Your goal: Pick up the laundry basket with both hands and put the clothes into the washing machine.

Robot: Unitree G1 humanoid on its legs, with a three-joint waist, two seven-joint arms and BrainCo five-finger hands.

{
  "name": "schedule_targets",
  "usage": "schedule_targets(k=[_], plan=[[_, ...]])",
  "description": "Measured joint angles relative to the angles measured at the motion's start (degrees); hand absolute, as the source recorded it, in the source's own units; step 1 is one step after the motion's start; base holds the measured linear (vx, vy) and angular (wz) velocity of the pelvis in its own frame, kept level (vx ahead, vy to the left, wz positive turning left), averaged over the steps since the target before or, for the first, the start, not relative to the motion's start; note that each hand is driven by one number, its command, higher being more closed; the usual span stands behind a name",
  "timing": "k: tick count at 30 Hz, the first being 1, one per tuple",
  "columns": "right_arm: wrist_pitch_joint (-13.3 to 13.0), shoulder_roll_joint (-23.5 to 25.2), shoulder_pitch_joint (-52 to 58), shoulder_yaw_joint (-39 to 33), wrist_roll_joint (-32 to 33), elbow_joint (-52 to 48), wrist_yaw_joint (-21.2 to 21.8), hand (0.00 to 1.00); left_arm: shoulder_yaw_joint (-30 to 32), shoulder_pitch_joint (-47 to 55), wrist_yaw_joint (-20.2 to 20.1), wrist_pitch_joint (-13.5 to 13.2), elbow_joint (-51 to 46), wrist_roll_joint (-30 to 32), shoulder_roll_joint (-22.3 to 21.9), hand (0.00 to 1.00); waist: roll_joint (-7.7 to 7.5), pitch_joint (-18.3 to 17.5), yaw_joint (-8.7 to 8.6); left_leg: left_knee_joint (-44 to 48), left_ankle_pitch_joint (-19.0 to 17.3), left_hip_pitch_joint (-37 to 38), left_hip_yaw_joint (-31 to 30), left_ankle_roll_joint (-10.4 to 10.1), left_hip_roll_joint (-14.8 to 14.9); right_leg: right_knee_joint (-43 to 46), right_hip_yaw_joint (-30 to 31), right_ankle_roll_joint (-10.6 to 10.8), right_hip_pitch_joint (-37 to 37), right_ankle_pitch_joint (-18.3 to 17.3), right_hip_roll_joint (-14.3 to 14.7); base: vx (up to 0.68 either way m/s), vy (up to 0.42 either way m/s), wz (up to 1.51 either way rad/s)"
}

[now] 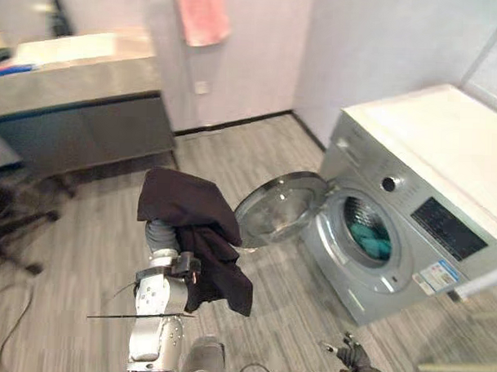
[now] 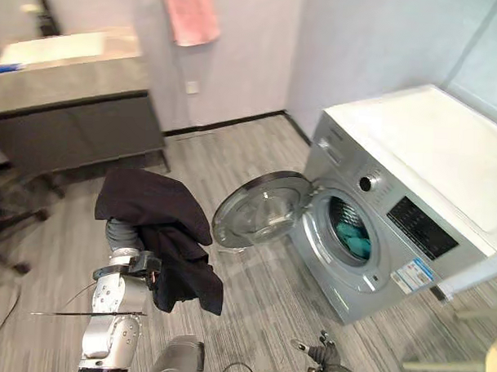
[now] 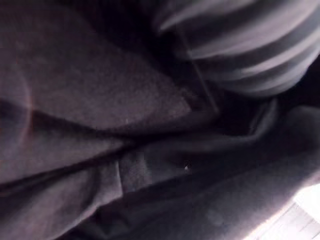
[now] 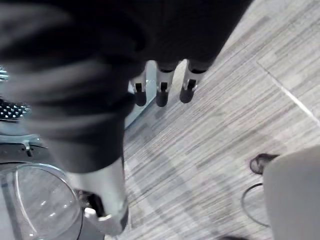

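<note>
Dark garment (image 1: 192, 221) covers left hand (image 1: 159, 234), grip untellable; right hand (image 4: 162, 82) fingers straight; washer door (image 1: 279, 207) open.

The dark garment (image 1: 190, 208) is matt, slightly fuzzy cloth. The washing machine (image 1: 392, 285) has smooth silvery panels; its door (image 1: 280, 207) is glossy glass in a shiny rim. The floor (image 1: 92, 229) looks matt and wood-grained.

A pink cloth towel (image 1: 201, 14) is hung high on the pale wall, with a small white wall socket (image 1: 201, 87) set below it. A long dark grey cabinet (image 1: 79, 123) is placed against the wall, topped by a white rectangular basin (image 1: 69, 47) and a black tap (image 1: 58, 16). The ground is covered by a grey wood-plank floor (image 1: 92, 229), on which a black chair base (image 1: 10, 227) is seen.
</note>
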Motion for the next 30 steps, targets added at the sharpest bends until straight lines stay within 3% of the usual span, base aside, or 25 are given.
schedule_targets(k=[1, 2, 3, 6, 8, 10, 11, 12, 15, 17, 19, 20, 21, 22, 23, 24, 25, 27, 28, 30], plan=[[0.2, 0.1, 0.0, 0.1, -0.3, 0.0, 0.1, 0.0, 0.5, 0.5, 0.0, 0.0, 0.1, 0.1, -0.3, 1.0, 1.86, 0.1, -0.11, 1.6, 5.0, 0.5, 1.7, -2.6, 2.4, 3.3, 4.3, 3.2, 0.2, -3.0, 0.8, 0.37, 0.529, -2.05], [0.2, 0.3, 0.4, 0.8, -0.4, -0.6, 0.4, 0.0, 0.6, 1.4, 0.0, 0.1, -0.2, 0.1, 0.0, 1.0, 1.11, -0.3, -0.48, 2.0, 3.6, 1.3, 4.0, -1.8, 2.4, 4.6, 5.8, 4.1, -0.6, -3.2, -0.6, 0.36, 0.517, -1.86], [-0.4, 1.2, 1.7, 2.6, -0.5, -1.9, 1.0, 0.0, 0.4, 2.7, 0.0, 0.1, -1.3, 0.1, 0.7, 1.0, -0.23, -0.8, -0.72, 3.5, 1.7, 2.0, 8.1, -0.5, 1.9, 6.4, 7.7, 6.3, -1.1, -3.9, -2.7, 0.22, 0.301, -1.18], [-1.2, 2.3, 2.4, 4.4, -0.5, -2.4, 1.8, 0.0, 0.0, 4.5, -0.6, 0.0, -4.7, 0.0, 0.9, 1.0, -2.69, -1.3, -0.27, 6.5, -2.6, 3.6, 16.9, 1.6, 2.6, 9.2, 11.8, 8.6, -3.8, -5.2, -5.4, 0.14, 0.31, -1.44], [-1.4, 2.8, 2.2, 4.7, -0.5, -2.3, 2.2, 0.0, 1.1, 5.8, -1.1, -0.2, -5.8, 0.0, 1.7, 1.0, -3.08, -1.1, 0.69, 6.9, -4.9, 6.5, 23.8, 2.3, 4.3, 12.7, 7.4, 9.9, -6.4, -5.6, -7.9, 0.02, 0.253, -1.93], [-1.4, 2.7, 1.5, 4.1, -0.6, -1.9, 2.8, 0.0, 3.6, 7.2, -1.0, -0.2, -6.9, 0.0, 1.9, 1.0, -2.55, -1.1, 0.86, 6.0, -7.6, 9.1, 31.4, 1.9, 6.1, 15.4, -9.1, 10.1, -10.0, -5.5, -14.4, -0.07, 0.131, -1.83], [-1.3, 2.6, 1.1, 3.8, -0.7, -1.4, 3.1, 0.0, 4.1, 7.2, -1.0, -0.2, -6.9, 0.0, 1.8, 1.0, -2.34, -1.1, 0.96, 5.3, -7.6, 9.5, 32.6, 1.8, 6.4, 15.2, -13.9, 9.5, -10.4, -5.4, -16.5, -0.03, 0.055, -1.53], [-1.3, 2.1, -0.4, 3.2, -2.0, 0.7, 3.3, 0.0, 4.8, 7.2, -1.0, -0.3, -7.0, 0.0, 1.9, 1.0, -1.6, -1.0, 0.96, 4.3, -7.6, 10.4, 35.7, 1.5, 8.3, 13.9, -23.1, 8.7, -11.2, -5.0, -19.2, 0.03, 0.009, -1.22], [-1.0, 1.3, -3.2, 2.8, -2.9, 4.6, 3.3, 0.0, 5.1, 6.3, -1.1, -0.2, -6.0, 0.0, 1.9, 1.0, -0.98, -0.6, 0.76, 2.1, -6.5, 10.3, 38.8, -0.5, 11.2, 9.9, -28.4, 8.5, -12.6, -0.9, -18.7, 0.06, -0.087, -0.96], [-0.7, 0.4, -4.6, 2.5, -3.0, 6.2, 3.4, 0.0, 6.0, 4.1, -1.1, -0.1, -3.0, 0.1, 1.6, 1.0, -0.9, 0.0, 0.62, 0.0, -4.9, 11.8, 39.4, -1.7, 11.6, 10.1, -28.8, 9.0, -12.8, 2.4, -18.2, 0.18, -0.193, -0.41], [-0.8, -1.3, -4.9, 2.2, -3.0, 6.9, 3.4, 0.0, 6.1, 3.4, -1.1, 0.7, -1.6, 0.1, -0.7, 1.0, 0.64, 0.9, -0.47, -3.5, -2.8, 15.2, 38.3, -2.2, 11.4, 15.4, -27.8, 8.5, -12.7, 2.4, -18.3, 0.27, -0.222, -0.03], [-0.9, -3.4, -4.6, 2.1, -2.9, 7.0, 3.4, 0.0, 5.8, 2.9, -1.0, 0.6, -1.6, 0.4, -1.9, 1.0, 1.99, 2.0, -1.03, -4.2, -2.3, 17.2, 37.7, -2.3, 12.3, 22.7, -26.9, 8.4, -15.4, 0.1, -18.3, 0.2, -0.214, -0.03], [-1.0, -3.6, -4.5, 2.0, -2.6, 7.1, 3.4, 0.0, 6.7, 2.3, -1.0, 0.3, -1.5, 0.8, -1.9, 1.0, 1.8, 1.8, -0.9, -1.8, -2.6, 17.1, 37.5, -2.4, 13.7, 18.5, -25.4, 9.4, -15.5, -2.0, -16.1, 0.22, -0.338, 0.08], [-1.1, -2.8, -4.5, 1.4, -1.9, 6.7, 3.4, 0.0, 8.1, 1.1, -0.7, -0.1, -0.7, 1.3, -1.7, 1.0, 2.71, 2.9, -1.0, 6.2, -3.8, 14.5, 33.9, -0.7, 17.1, 13.8, -25.9, 6.4, -12.0, -1.2, -12.5, 0.15, -0.303, 0.02], [-1.4, -3.3, -4.5, 1.9, -2.0, 6.8, 3.3, 0.0, 8.4, 1.2, -0.7, 0.1, -0.6, 1.2, -1.6, 1.0, 3.45, 3.3, -0.97, 11.1, -3.7, 12.4, 31.4, 1.4, 19.2, 13.2, -26.4, 6.0, -10.8, -1.1, -10.6, 0.28, -0.411, -0.15], [-1.3, -3.6, -4.4, 2.0, -2.0, 7.3, 3.3, 0.0, 9.5, 2.1, -0.5, 0.0, -0.7, 1.2, -1.6, 1.0, 3.42, 3.4, -0.25, 19.6, 0.0, 9.0, 25.4, 6.7, 21.0, 12.3, -26.0, 4.6, -8.7, -2.1, -8.2, 0.31, -0.34, -0.49], [-1.2, -3.4, -4.1, 2.6, -1.7, 7.4, 3.3, 0.0, 10.6, 3.8, -0.1, 0.1, -0.7, 1.2, -1.4, 1.0, 2.81, 3.7, -0.21, 26.6, 4.5, 5.8, 19.6, 8.3, 21.3, 10.1, -25.2, 4.0, -5.9, -2.4, -6.5, 0.32, -0.299, -0.55], [-1.2, -3.6, -4.2, 2.6, -1.7, 7.7, 3.1, 0.0, 11.2, 4.9, 0.3, 0.2, -0.7, 1.2, -1.3, 1.0, 1.81, 4.4, -0.19, 34.0, 2.5, 2.2, 15.4, 5.8, 19.7, 7.6, -24.5, 3.8, -3.3, -2.6, -5.8, 0.24, -0.141, -0.34], [-1.2, -3.7, -4.3, 2.7, -1.7, 7.9, 3.1, 0.0, 11.2, 4.9, 0.3, 0.2, -0.7, 1.2, -1.3, 1.0, 0.76, 4.8, -0.11, 35.8, 1.0, -0.4, 15.7, 3.8, 17.5, 5.3, -23.5, 3.8, -1.4, -2.5, -5.8, 0.26, -0.108, -0.24], [-1.1, -3.7, -4.6, 3.0, -1.7, 9.1, 3.1, 0.0, 11.2, 4.9, 0.2, 0.2, -0.7, 1.2, -1.3, 1.0, 0.21, 4.9, 0.78, 32.3, -0.6, -1.9, 17.0, 3.4, 15.6, 3.0, -22.1, 3.8, 0.6, -2.5, -5.9, 0.31, -0.03, -0.28]])
